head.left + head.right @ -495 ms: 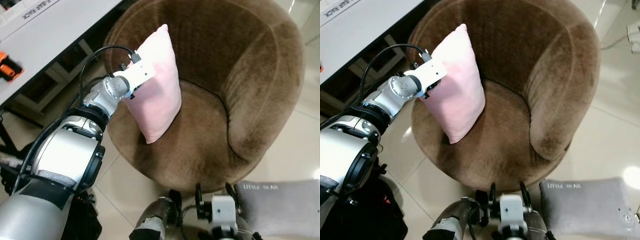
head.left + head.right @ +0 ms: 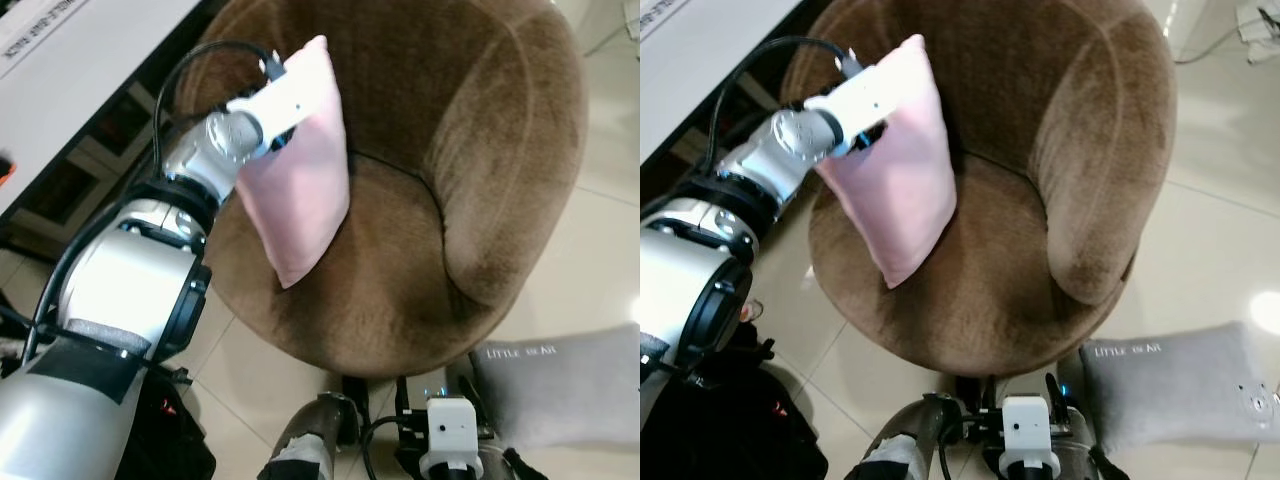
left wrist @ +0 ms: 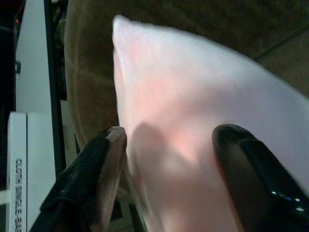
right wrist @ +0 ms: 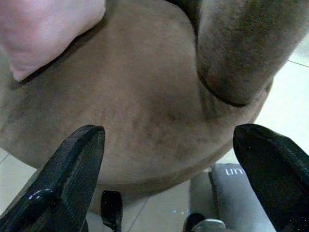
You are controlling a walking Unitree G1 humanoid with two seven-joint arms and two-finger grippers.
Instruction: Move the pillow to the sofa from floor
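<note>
Raised slightly higher, left end effector is open at the pink pillow on the brown sofa — right end effector spread.

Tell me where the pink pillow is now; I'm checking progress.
The pink pillow stands on the left part of the brown sofa's seat.

Your left arm reaches up and forward, its silver forearm angled away from the body, and the left gripper has its two black fingers spread apart, holding nothing. Your right gripper sits low in front of the body, with its fingers spread wide apart and nothing between them.
</note>
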